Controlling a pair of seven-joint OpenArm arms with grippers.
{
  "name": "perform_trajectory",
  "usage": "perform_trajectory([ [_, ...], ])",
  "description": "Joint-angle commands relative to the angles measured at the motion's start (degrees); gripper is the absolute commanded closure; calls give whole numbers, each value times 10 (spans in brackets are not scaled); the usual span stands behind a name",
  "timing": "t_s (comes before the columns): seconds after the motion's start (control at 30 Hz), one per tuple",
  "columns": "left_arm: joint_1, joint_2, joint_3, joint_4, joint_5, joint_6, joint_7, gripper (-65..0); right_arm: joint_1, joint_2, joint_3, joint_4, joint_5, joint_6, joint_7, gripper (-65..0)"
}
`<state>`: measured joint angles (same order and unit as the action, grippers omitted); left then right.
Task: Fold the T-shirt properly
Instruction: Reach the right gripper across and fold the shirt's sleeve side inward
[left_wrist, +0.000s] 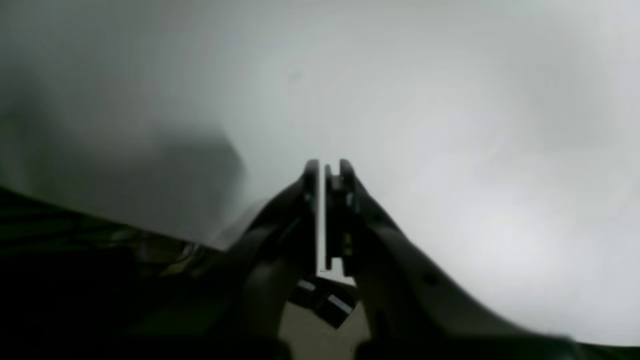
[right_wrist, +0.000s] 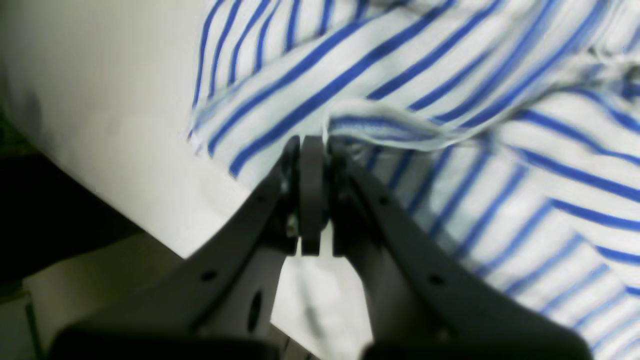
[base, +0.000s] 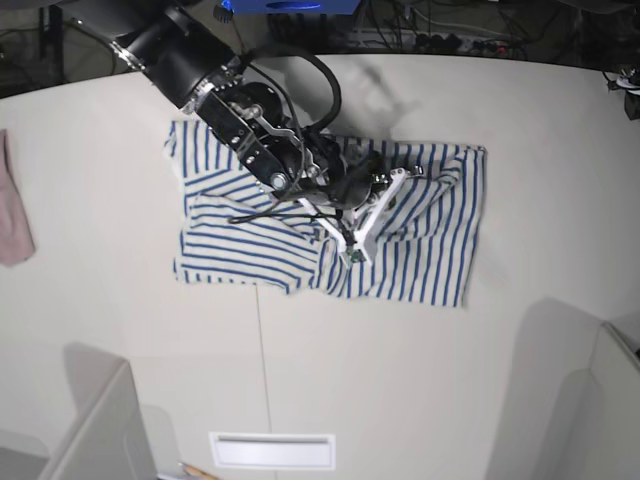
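The T-shirt (base: 430, 250), white with thin blue stripes, lies rumpled and spread across the middle of the white table (base: 120, 330). My right arm reaches in from the back left, over the shirt's middle. In the right wrist view my right gripper (right_wrist: 312, 142) is shut, and a raised fold of the T-shirt (right_wrist: 450, 75) meets its tips. In the base view my right gripper (base: 405, 173) sits near the shirt's upper middle. My left gripper (left_wrist: 325, 167) is shut with nothing in it, above a blurred pale surface. Only a bit of the left gripper shows in the base view, at the right edge.
A pinkish cloth (base: 12, 205) lies at the table's left edge. Grey panels stand at the front left (base: 100, 430) and front right (base: 570, 390). A white slot plate (base: 272, 450) sits at the front edge. Cables run along the back (base: 440, 40).
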<state>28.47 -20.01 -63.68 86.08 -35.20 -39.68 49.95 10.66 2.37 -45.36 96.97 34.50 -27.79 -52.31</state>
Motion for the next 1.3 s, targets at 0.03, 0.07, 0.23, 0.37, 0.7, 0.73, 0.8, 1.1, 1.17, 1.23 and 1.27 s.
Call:
perform_trajectory([
  [0.03,4,-11,-6,9,-5,-3,-9,0,2,7,3,39,6,1,8,0],
  [0.07,3,-10,-6,12,-5,-3,-9,0,-1,14,3,48,6,-10,8,0],
  [0.23,1,-11,7,12,-5,-3,-9,0,-9,45,0,75,5,-48,11,0],
  [0.37,1,-12,35,12,-5,-3,-9,0,-12,73,2,122,5,-62,9,0],
  [0.7,1,-13,46,12,-6,-3,-9,0,-45,74,2,72,4,-72,34,0],
  [0.73,1,-13,46,12,-6,-3,-9,0,-45,74,2,63,4,-72,34,0],
  [0.8,1,-13,46,12,-6,-3,-9,0,-45,74,2,51,4,-72,34,0],
  [1.1,-10,-13,46,12,-5,-3,-9,0,-95,78,57,97,4,-73,33,-302],
  [1.17,-13,-13,46,13,-5,-3,-9,0,-98,87,60,125,4,-73,32,-281],
  [1.23,-14,-13,46,28,-5,-3,-9,0,-103,87,59,151,4,-73,32,-252],
  [1.27,-14,-10,52,38,-5,-3,-9,0,-103,85,59,158,4,-73,32,-231],
])
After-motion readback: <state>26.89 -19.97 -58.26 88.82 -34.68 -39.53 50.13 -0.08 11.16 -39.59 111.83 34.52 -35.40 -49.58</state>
